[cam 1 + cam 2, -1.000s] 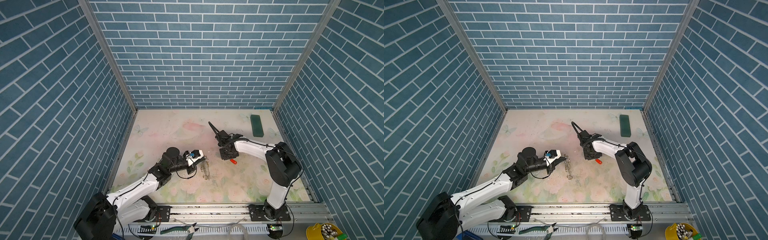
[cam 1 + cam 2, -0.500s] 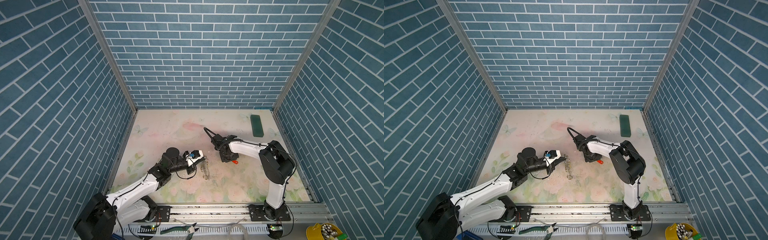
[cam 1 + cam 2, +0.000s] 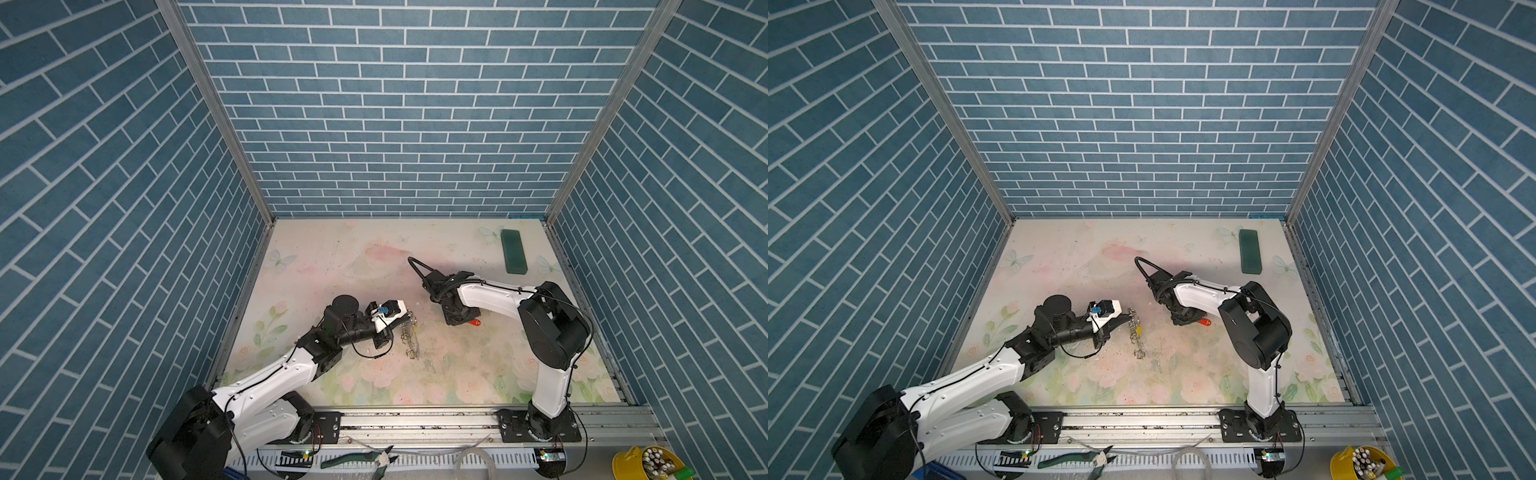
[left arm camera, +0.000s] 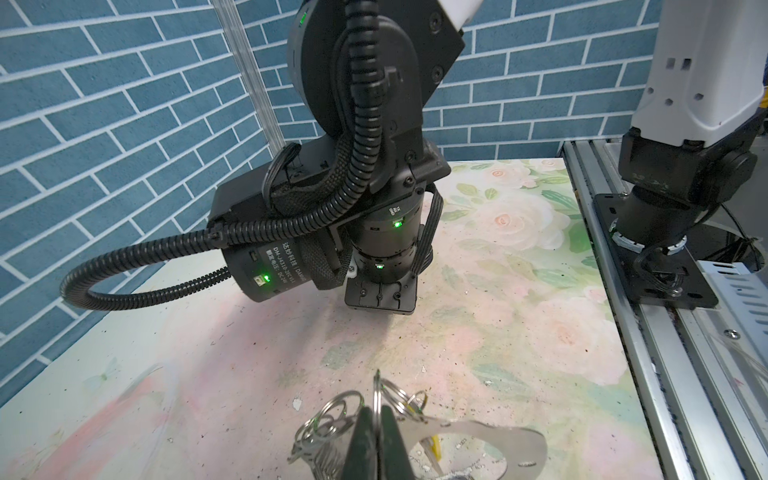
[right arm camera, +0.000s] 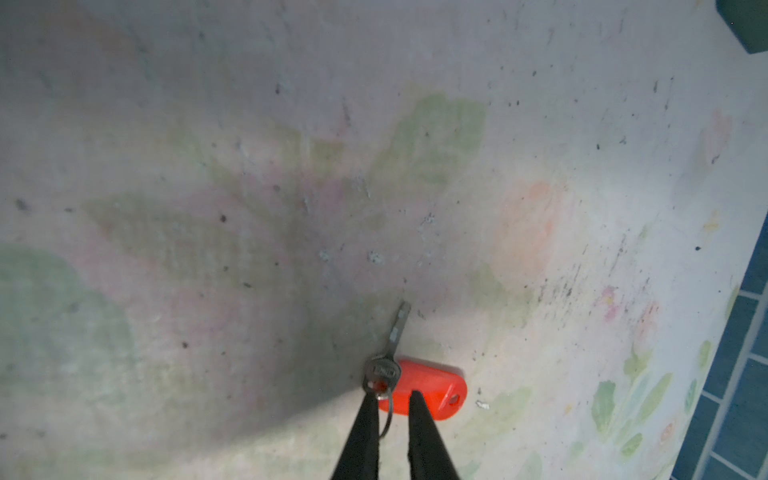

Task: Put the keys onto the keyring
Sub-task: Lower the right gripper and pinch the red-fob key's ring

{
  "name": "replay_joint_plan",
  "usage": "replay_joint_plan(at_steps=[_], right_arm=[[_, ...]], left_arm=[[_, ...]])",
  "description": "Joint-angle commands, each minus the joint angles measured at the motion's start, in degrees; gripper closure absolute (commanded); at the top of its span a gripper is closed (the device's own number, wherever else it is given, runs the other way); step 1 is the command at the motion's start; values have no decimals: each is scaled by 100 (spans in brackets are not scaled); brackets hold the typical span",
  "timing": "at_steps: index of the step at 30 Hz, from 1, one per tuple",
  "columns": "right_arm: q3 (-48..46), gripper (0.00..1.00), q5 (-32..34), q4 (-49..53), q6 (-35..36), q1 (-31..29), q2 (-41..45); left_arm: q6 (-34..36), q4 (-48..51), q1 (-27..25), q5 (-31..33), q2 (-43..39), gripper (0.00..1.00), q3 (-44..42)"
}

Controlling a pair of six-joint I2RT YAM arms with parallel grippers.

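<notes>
Key (image 5: 417, 384) w/ red tag lies flat on table (image 5: 291, 166) under your R gripper (image 5: 392, 400), jaws slightly apart astride it. Looks light, thin, slippery: pinch the stiff tag. L gripper (image 4: 377, 419) is clamped on keyring (image 4: 478, 427).

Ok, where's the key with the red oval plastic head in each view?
Both top views: the red-headed key shows as a small red sliver right of centre.
Left wrist: not visible.
Right wrist: it lies at the right gripper, and the fingertips straddle its small wire ring.
Shared landmark: the dark green rectangular block at the far right in both top views; only its corner shows in the right wrist view.
</notes>
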State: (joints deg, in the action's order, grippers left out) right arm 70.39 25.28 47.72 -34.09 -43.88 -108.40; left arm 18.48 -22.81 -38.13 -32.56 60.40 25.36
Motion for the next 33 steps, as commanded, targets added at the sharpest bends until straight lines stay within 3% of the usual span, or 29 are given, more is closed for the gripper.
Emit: replay_joint_plan(at_steps=[1, 8, 24, 33], right_arm=[[-179, 83, 45, 15, -349, -7, 253], [-484, 79, -392, -503, -482, 163, 362], [-509, 93, -173, -352, -442, 182, 425], [-544, 91, -207, -328, -459, 178, 372]], left_arm=[[11, -185, -19, 4, -9, 100, -61], [-11, -218, -19, 12, -24, 100, -73], [-2, -202, -19, 25, 68, 100, -42], [6, -188, -19, 38, 52, 100, -43]])
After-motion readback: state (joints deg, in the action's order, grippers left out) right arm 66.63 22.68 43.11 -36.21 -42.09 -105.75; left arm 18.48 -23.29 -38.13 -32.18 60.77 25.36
